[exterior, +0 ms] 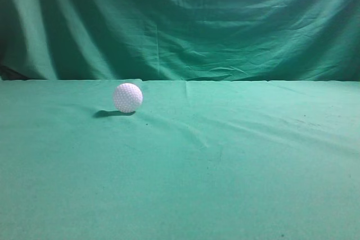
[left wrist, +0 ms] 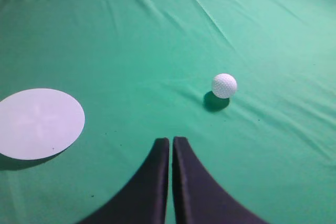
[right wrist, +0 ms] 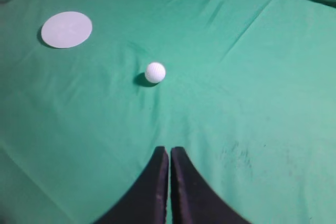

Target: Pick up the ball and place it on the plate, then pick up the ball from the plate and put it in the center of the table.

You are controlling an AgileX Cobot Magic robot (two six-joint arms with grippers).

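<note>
The white dimpled ball (exterior: 127, 97) rests on the green cloth table (exterior: 225, 167), left of the middle in the exterior view. It also shows in the left wrist view (left wrist: 224, 85) and the right wrist view (right wrist: 155, 72). A flat white round plate (left wrist: 38, 123) lies on the cloth to the ball's left; it also shows in the right wrist view (right wrist: 66, 29). My left gripper (left wrist: 171, 141) is shut and empty, short of the ball and to its left. My right gripper (right wrist: 169, 150) is shut and empty, well short of the ball. Neither gripper shows in the exterior view.
A draped green cloth backdrop (exterior: 180, 21) hangs behind the table's far edge. The cloth has shallow wrinkles (exterior: 191, 133) and a few dark smudges (right wrist: 236, 156) near my right gripper.
</note>
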